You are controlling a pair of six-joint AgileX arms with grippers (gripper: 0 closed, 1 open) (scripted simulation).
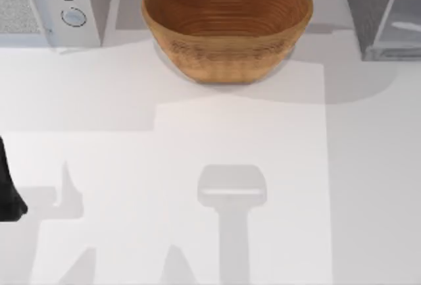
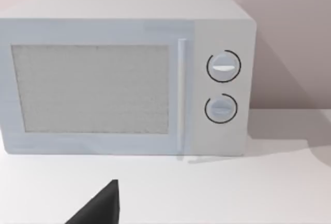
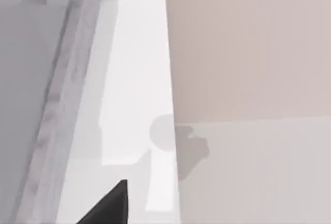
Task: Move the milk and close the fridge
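My left arm sat at nine o'clock on the table's edge, facing the white appliance; a dark fingertip showed, but I could not tell whether those jaws were spread or pressed together. My right wrist looked along a pale frame beside a plain wall; one dark fingertip showed there too, its state likewise unclear. The fridge stood at one o'clock, its translucent door seemingly angled open. I could not see the milk anywhere, so I could not say where it stood.

To do this step well, I judged I should first locate the carton, then push the door flat and broad-on near its free edge.

The wicker basket at twelve o'clock was a ribbed, rounded bowl; the appliance was a smooth box with two round knobs and a speckled window.
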